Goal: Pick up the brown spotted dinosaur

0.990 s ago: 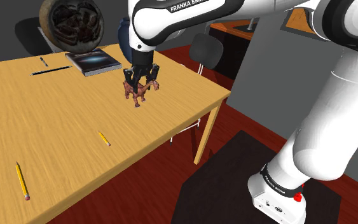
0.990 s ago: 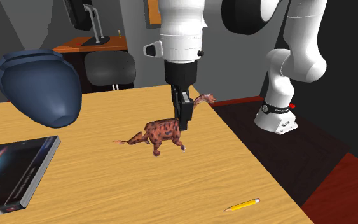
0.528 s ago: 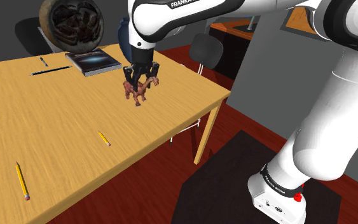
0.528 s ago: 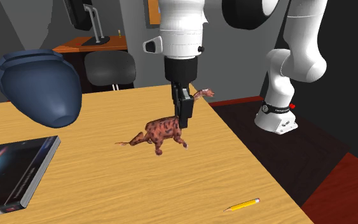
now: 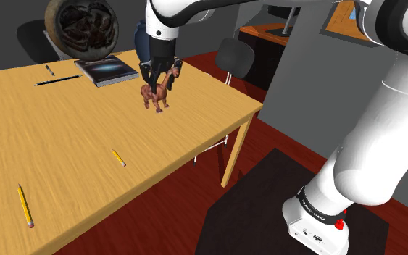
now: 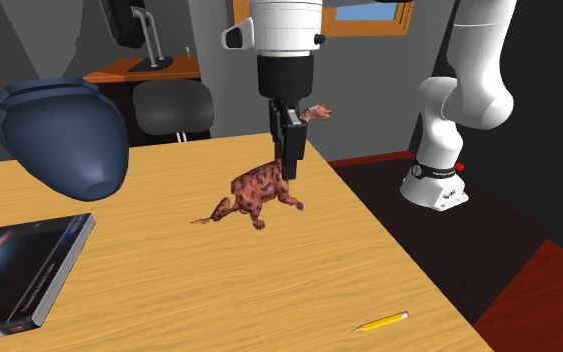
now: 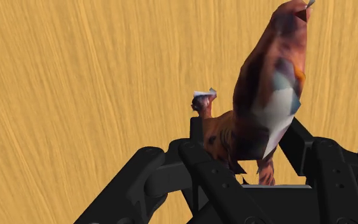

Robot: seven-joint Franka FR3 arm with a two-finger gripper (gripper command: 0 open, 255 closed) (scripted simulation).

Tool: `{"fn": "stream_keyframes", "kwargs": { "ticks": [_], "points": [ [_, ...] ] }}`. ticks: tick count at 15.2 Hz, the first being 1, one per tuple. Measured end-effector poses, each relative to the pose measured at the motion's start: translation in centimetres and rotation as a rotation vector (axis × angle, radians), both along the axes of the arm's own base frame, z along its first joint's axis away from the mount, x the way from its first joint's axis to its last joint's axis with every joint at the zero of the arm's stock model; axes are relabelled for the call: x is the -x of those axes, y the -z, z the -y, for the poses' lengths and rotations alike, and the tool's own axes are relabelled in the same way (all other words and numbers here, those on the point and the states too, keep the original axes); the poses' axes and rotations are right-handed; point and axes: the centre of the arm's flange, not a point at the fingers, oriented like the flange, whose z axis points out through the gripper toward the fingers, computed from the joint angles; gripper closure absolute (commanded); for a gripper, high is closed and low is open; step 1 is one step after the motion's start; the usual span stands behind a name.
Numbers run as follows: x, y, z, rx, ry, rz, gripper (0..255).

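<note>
Brown spotted dinosaur [image 6: 256,193] rose higher over that last second, head tipping up, clenched in the claw [image 6: 291,162] and hanging just above the wooden surface [image 6: 219,290]. Pick looked basically done.

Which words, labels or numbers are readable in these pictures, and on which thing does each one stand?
No text can be read with certainty.
Black band low on the arm: white lettering, too small to read.
Book: a picture on the cover and small marks at its edge, too blurred to read.
Dinosaur, clasped in the gripper: no text.
</note>
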Motion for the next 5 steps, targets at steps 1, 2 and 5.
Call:
{"fn": "stream_keyframes", "kwargs": {
  "ticks": [1,2,5],
  "points": [
    [-0.1,-0.4,0.0,0.000,0.000,0.000,255],
    [0.0,-1.0,0.1,0.000,0.000,0.000,255],
    [-0.1,-2.4,0.0,0.000,0.000,0.000,255]
  ]
}}
